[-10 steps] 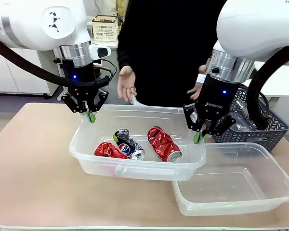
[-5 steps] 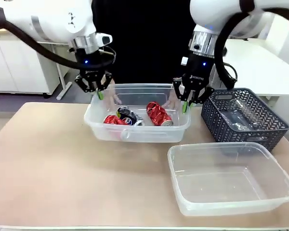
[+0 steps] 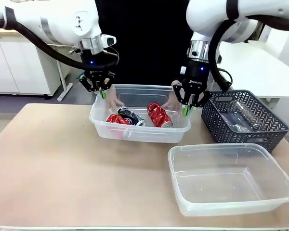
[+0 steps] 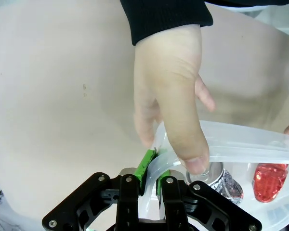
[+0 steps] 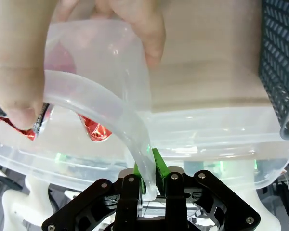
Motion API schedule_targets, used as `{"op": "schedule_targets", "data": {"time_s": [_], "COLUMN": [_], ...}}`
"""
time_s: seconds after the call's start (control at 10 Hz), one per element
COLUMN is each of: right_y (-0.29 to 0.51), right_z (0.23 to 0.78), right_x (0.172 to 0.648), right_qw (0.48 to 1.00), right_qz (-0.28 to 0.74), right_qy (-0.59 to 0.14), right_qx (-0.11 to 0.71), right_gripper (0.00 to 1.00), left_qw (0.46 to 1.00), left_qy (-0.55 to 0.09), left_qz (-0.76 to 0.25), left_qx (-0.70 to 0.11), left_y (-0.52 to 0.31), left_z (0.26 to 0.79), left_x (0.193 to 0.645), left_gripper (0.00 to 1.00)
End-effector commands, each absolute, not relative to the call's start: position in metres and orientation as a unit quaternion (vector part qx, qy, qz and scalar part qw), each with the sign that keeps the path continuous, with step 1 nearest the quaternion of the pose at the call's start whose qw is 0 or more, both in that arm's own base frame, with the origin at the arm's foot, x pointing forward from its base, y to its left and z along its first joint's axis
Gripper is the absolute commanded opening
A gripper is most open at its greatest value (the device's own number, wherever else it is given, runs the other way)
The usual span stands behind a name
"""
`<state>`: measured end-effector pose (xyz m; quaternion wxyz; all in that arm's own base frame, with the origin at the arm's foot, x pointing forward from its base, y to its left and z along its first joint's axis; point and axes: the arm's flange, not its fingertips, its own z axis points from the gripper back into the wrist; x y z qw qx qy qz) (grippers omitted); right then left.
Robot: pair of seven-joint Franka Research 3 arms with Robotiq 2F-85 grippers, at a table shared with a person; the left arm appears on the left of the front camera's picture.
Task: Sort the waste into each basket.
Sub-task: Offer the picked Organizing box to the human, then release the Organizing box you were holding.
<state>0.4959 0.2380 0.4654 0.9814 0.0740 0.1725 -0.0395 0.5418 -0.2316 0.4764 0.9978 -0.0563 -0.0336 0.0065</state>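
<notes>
Hanging at the far corners of the clear plastic rectangular tub (image 3: 135, 135), the left pincer (image 3: 102, 93) and right pincer (image 3: 185, 109) flank crushed red and silver metal cans (image 3: 159, 115). Left wrist view: that pincer pinches the tub's rim, a person's hand (image 4: 168, 110) just beyond. Right wrist view: same pinch, second hand (image 5: 19, 53) beyond.

Front view across the table (image 3: 48, 159) toward the person (image 3: 144, 43); wrist views close on the shared tub (image 3: 135, 133).

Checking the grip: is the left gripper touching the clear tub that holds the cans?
Touching. The left wrist view shows the left gripper clamped shut on the tub at its rim.
</notes>
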Motion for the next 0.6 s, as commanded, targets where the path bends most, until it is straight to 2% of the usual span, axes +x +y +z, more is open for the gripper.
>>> {"op": "schedule_targets", "data": {"time_s": [0.0,0.5], "right_y": [0.2445,0.2445], "right_z": [0.4736,0.4736], "right_x": [0.4912,0.4912], "right_qw": [0.983,0.983], "right_qz": [-0.033,-0.033], "right_qy": [0.163,0.163], "right_qx": [0.077,0.077], "right_gripper": [0.09,0.09], "left_qw": [0.997,0.997], "left_qy": [-0.04,-0.04], "left_qz": [0.017,0.017], "left_qx": [-0.062,-0.062], "left_y": [-0.2309,-0.2309], "left_z": [0.4789,0.4789], "left_x": [0.544,0.544], "left_gripper": [0.06,0.06]}}
